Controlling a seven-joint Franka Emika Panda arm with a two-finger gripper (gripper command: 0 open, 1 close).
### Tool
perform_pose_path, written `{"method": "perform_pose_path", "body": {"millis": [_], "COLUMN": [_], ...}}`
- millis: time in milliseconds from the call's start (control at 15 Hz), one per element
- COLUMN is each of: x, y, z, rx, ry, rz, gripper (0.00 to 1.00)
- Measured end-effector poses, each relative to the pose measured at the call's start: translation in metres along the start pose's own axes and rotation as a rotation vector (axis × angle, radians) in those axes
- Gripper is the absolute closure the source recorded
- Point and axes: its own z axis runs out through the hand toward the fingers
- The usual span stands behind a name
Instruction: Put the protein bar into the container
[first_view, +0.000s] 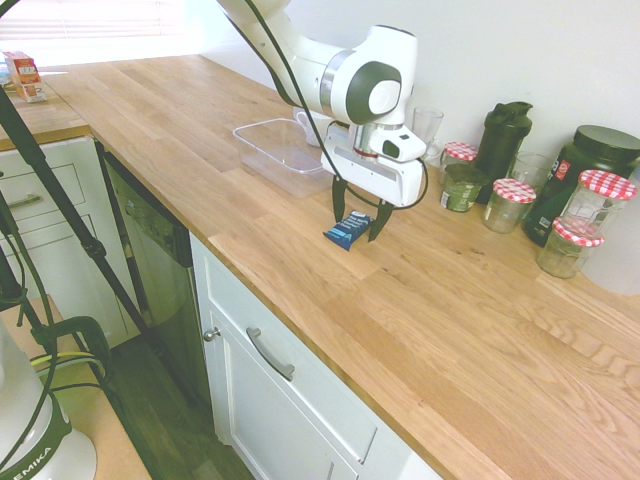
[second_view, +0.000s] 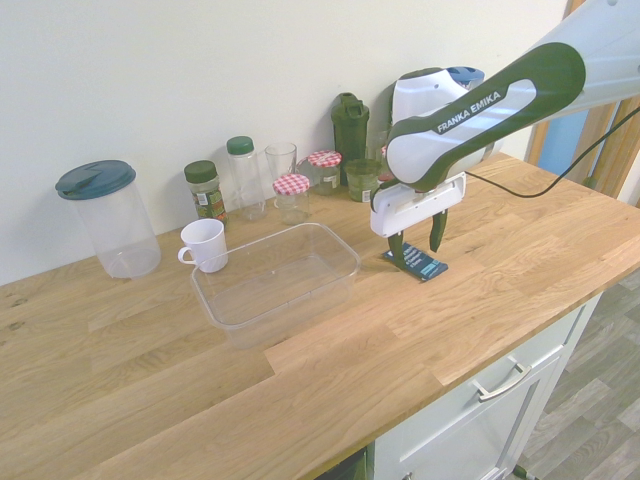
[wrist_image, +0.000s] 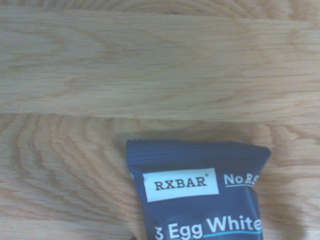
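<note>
- Claw: pointed down, fingers spread apart, one on each side of the protein bar; contact cannot be confirmed.
- Protein bar: flat on the counter, dark blue wrapper printed "RXBAR".
- Container: clear tub, empty, on the counter near the bar, apart from it.
- White mug: just beside the container's far side.

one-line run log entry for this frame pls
phase: at pick | end effector: open, straddling protein bar | bar: flat on counter | container: empty, beside | placed: no
</note>
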Motion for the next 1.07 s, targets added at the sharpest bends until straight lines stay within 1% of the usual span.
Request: {"method": "perform_pose_path", "body": {"millis": [67, 133, 600, 1067], "x": [-0.0002, 0.0000, 0.0031, 0.0002], "y": [-0.0004, -0.0005, 0.0012, -0.0031], "z": [0.0012, 0.0013, 0.0015, 0.0024], "rx": [-0.002, -0.002, -0.002, 0.003], "ry": [-0.001, 0.000, 0.000, -0.020], "rz": [-0.001, -0.001, -0.014, -0.042], "gripper": [0.00, 1.00, 1.00, 1.00]}}
